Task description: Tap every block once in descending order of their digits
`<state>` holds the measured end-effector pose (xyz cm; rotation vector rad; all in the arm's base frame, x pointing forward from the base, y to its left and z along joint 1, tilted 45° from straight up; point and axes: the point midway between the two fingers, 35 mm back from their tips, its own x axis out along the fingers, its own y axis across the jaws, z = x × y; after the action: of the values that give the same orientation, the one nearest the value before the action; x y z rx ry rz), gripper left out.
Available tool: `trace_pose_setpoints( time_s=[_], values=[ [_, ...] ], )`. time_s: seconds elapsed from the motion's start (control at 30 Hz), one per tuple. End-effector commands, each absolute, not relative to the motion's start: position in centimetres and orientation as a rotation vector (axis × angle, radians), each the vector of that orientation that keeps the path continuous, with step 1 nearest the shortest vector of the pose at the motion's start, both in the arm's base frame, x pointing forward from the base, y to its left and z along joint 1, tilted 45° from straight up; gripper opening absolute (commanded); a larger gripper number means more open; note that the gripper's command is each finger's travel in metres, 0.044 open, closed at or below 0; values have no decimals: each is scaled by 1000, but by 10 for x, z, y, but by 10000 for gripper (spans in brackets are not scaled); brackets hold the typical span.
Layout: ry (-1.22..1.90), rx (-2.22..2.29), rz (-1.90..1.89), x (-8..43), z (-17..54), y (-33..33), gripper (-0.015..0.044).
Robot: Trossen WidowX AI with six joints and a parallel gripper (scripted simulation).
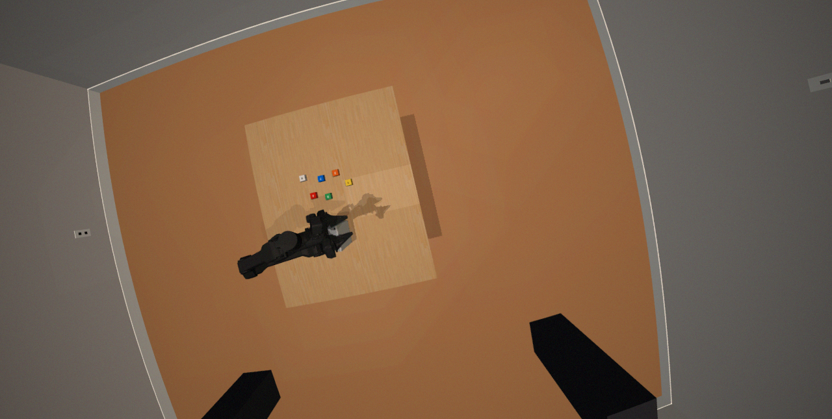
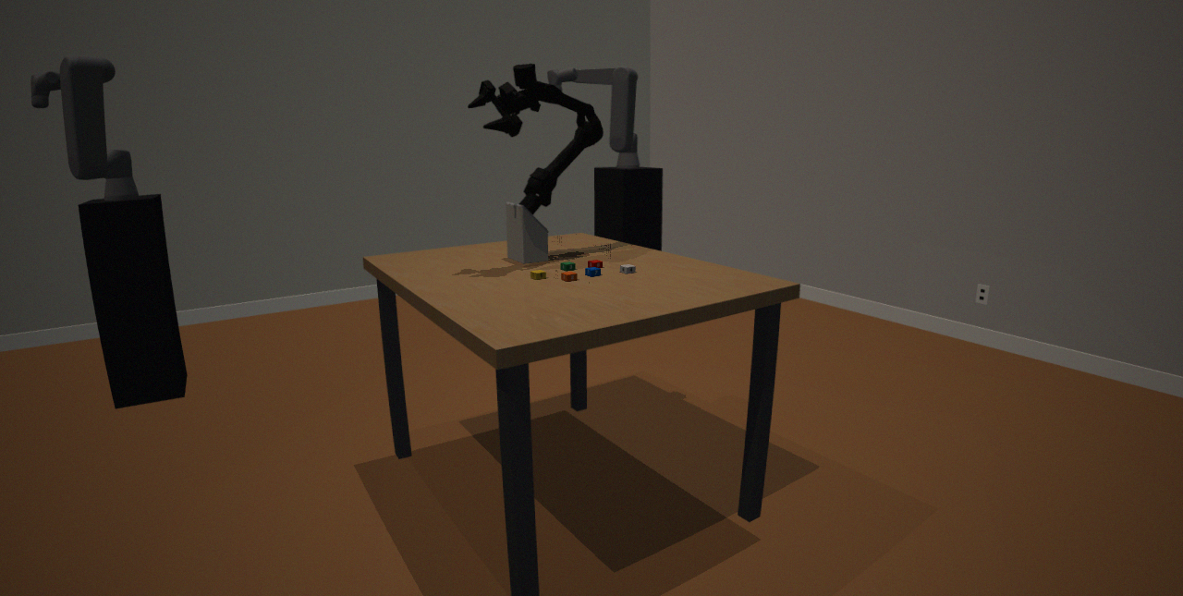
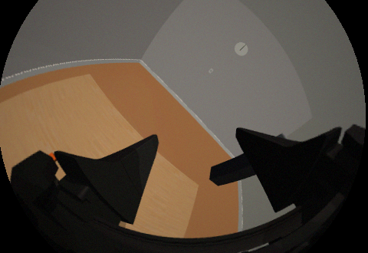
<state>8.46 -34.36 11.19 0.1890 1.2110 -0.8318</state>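
Several small blocks lie apart on the table [image 1: 372,125] [image 2: 496,319] [image 3: 57,111]: white [image 1: 302,178] [image 2: 628,269], blue [image 1: 321,178] [image 2: 592,271], orange [image 1: 335,173] [image 2: 568,276], yellow [image 1: 348,182] [image 2: 537,274], red [image 1: 313,195] [image 2: 594,263] and green [image 1: 328,196] [image 2: 567,266]. Their digits are too small to read. My gripper [image 1: 349,226] [image 2: 477,116] [image 3: 198,136] is open and empty, high above the table and away from the blocks. In the wrist view only an orange sliver shows behind the left finger; other blocks are hidden or out of view.
My grey base [image 2: 526,234] stands on the table behind the blocks, partly under the arm from above. Two grey arms on black pedestals [image 2: 132,302] [image 2: 628,208] stand on the floor beyond the table. The arm's shadow falls beside the green block.
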Motion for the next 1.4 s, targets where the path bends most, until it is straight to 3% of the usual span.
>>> trace_pose_setpoints(
  time_s=[0.0, 0.27, 0.53, 1.37],
  values=[
    [1242, 233, -526, 147, 75, -318, 400],
    [1315, 374, 67, 244, 7, -220, 400],
    [1420, 591, 581, 289, -44, -91, 400],
    [1429, 608, 597, 289, -43, -83, 400]
  ],
)
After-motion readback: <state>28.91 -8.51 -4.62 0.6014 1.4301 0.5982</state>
